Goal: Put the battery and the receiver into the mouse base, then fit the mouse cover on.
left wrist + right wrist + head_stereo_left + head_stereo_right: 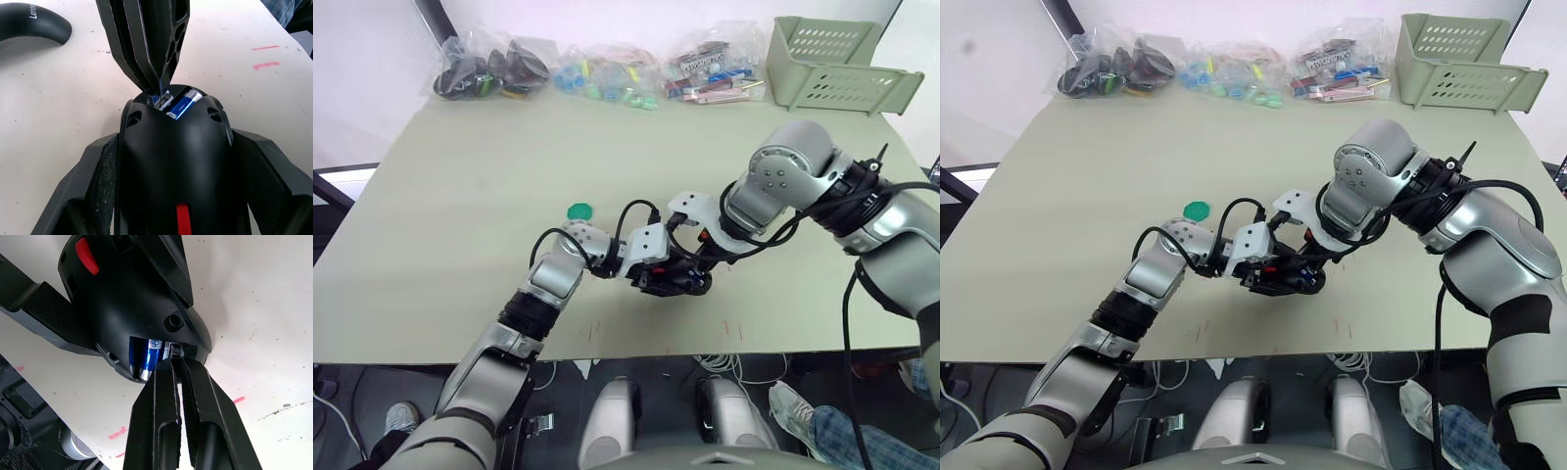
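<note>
The mouse base (173, 161) is closest, low in the middle of the left wrist picture. The left hand (658, 277) holds it from both sides, one black finger (90, 191) pressed on each flank, so this hand is closed on the base. In the head pictures the base sits low in the middle of the counter (460, 196), near the front edge.

The battery (183, 104) is already inside the base. It lies in its slot, blue and white, with its long side running slantwise to the length of the mouse.

The right hand (176, 360) comes in from the right of the frame. Its two fingers are pinched almost together, and the tips touch the slot just beside the battery. A tiny silver thing shows at the tips; it may be the receiver, but I cannot tell for sure.

The cover (32, 27) lies apart in the upper left of the left wrist picture. The right hand is busy at the slot now, but it seems the one to fetch it.
</note>
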Controlling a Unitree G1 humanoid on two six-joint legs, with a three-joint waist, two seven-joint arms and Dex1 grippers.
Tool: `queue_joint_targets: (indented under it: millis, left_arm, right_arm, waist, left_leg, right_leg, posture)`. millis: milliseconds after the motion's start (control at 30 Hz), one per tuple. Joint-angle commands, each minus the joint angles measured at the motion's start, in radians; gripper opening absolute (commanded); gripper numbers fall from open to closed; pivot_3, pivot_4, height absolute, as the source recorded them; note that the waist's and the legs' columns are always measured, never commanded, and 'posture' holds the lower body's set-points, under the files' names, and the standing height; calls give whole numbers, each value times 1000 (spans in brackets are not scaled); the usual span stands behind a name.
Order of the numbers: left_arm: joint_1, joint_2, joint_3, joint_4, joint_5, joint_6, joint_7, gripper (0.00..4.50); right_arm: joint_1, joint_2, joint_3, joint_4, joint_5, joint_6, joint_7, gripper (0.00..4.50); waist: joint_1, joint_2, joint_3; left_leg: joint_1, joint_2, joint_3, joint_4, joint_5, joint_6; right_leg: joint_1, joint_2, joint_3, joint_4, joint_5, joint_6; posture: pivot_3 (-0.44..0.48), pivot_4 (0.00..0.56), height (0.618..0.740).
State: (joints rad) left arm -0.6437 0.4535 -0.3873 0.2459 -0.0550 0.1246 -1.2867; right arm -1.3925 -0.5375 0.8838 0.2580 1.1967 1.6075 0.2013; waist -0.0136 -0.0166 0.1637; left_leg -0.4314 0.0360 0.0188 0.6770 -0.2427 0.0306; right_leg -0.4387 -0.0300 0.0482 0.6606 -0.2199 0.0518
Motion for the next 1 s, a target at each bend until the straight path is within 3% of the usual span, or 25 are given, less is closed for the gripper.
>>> queue_joint_targets:
  millis: [33, 500, 1000]
  left_arm:
    - [4, -16, -23, -31, 6, -1, -3, 2929]
    - [6, -18, -22, -33, 5, 4, 3, 2929]
    - [7, -28, -19, -27, 10, 1, 12, 2929]
  right_arm:
    - [1, 24, 34, -14, -8, 7, 2, 0]
    - [37, 83, 22, 89, -30, 7, -6, 0]
    - [84, 77, 24, 32, -17, 7, -10, 0]
  waist:
    - [0, 0, 0]
    - [-5, -2, -5]
    - [-5, -4, -13]
  left_leg:
    - [0, 0, 0, 0, 0, 0]
    - [2, 1, 0, 0, 0, 0]
    - [2, 1, 0, 0, 0, 0]
  right_leg:
    - [0, 0, 0, 0, 0, 0]
    - [1, 1, 0, 0, 0, 0]
    - [1, 1, 0, 0, 0, 0]
  posture:
    - [0, 150, 740]
    - [0, 150, 740]
    - [0, 150, 740]
